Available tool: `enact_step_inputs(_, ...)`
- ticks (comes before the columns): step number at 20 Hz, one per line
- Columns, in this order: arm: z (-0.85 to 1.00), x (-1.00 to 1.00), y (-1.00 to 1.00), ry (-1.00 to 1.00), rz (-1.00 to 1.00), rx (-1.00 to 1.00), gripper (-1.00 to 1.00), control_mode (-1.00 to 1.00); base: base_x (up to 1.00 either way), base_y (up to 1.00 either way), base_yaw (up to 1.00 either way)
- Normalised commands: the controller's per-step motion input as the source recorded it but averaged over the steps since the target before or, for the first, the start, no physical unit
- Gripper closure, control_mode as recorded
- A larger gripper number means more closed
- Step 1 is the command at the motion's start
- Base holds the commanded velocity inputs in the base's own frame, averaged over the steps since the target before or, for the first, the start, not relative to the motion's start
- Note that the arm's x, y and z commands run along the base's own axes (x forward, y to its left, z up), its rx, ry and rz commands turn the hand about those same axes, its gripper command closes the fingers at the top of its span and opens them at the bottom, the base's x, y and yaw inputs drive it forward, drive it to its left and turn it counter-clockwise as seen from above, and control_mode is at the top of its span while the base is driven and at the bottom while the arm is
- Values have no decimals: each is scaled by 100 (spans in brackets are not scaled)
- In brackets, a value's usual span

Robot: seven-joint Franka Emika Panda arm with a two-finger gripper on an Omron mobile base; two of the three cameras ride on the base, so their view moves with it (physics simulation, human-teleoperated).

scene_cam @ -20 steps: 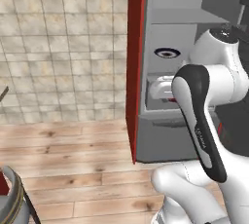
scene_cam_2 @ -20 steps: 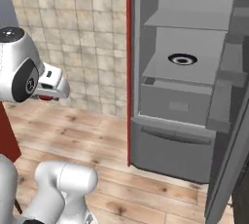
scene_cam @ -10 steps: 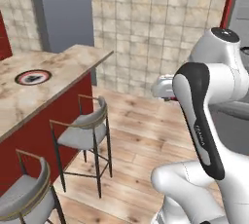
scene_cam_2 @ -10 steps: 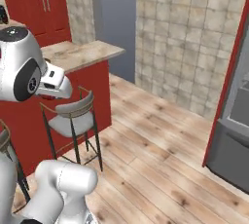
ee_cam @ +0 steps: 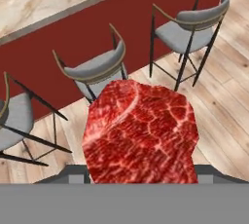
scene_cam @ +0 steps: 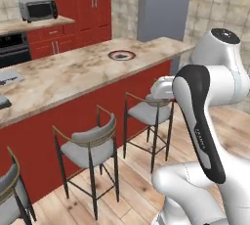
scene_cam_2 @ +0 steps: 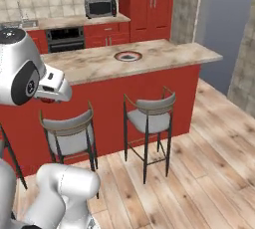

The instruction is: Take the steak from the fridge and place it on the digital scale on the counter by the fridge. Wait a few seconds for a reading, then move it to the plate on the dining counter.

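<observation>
The steak point(ee_cam: 142, 131), a bright red marbled slab, hangs close in front of the hand camera and hides the finger tips. My gripper point(scene_cam_2: 49, 97) is shut on it, held well above the wooden floor, short of the stools. The plate point(scene_cam: 121, 55) point(scene_cam_2: 128, 56), round with a dark reddish rim and dark centre, lies on the dining counter point(scene_cam: 73, 75) point(scene_cam_2: 169, 51) toward its far end. That counter is beige marble with a red front point(ee_cam: 73, 28). The fridge is out of view; the digital scale is cut off at the left edge of the left base view.
Grey-seated metal stools point(scene_cam: 91, 146) point(scene_cam: 148, 112) point(scene_cam_2: 149, 111) point(ee_cam: 97, 69) stand along the dining counter's front, between me and it. Behind are red cabinets, a toaster oven point(scene_cam: 38, 9) point(scene_cam_2: 100, 7) and a black oven point(scene_cam_2: 64, 39). Wooden floor point(scene_cam_2: 209, 138) lies open to the right.
The whole picture has swung from the open fridge past the tiled wall to the dining counter: the base has turned. The arm's pose against the base looks the same.
</observation>
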Motion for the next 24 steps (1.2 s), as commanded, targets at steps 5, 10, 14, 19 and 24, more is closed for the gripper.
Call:
enact_step_inputs(5,0,0,0,0,0,0,100,100,-14,0,54)
enact_step_inputs(10,0,0,0,0,0,0,100,100,0,12,50)
enact_step_inputs(14,0,0,0,0,0,0,100,100,25,29,40)
enact_step_inputs(19,0,0,0,0,0,0,100,100,72,10,24)
enact_step_inputs(24,0,0,0,0,0,0,100,100,88,2,17)
